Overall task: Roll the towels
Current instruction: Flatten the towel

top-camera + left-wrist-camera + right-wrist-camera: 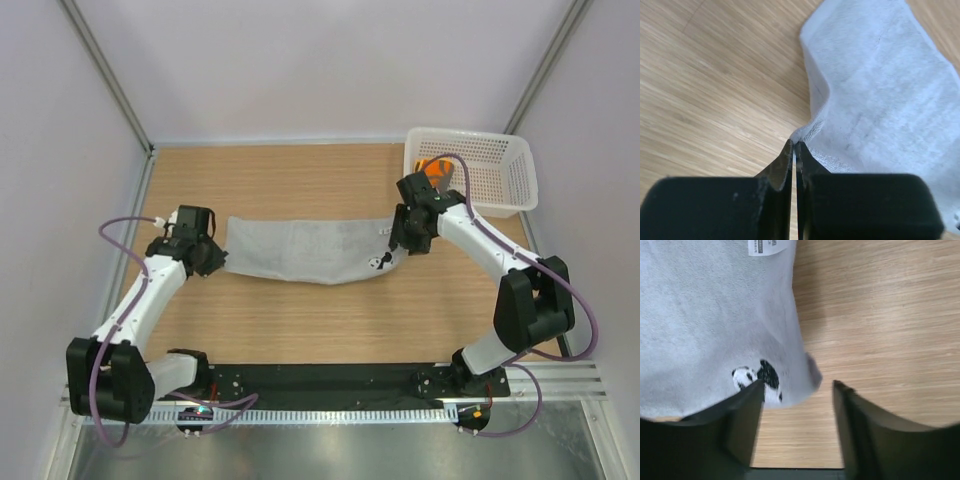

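Looking down on the table (300, 320), I see the grey towel (300, 250) stretched as a long strip across the middle, its near edge raised off the table, one short end toward the left edge and the other toward the right; my left tool (795, 145) is clenched on the left end, with a small pucker of cloth pinched right at its tips; my right tool (799, 384) is over the other end with its jaws released and apart, one finger resting over the cloth beside a black-and-white print (757, 377) and the other over bare wood; a white tag (767, 246) shows farther along that end; the orange towel (435, 167) sits inside the white basket (500, 150) at the far right corner, well apart from the grey one.
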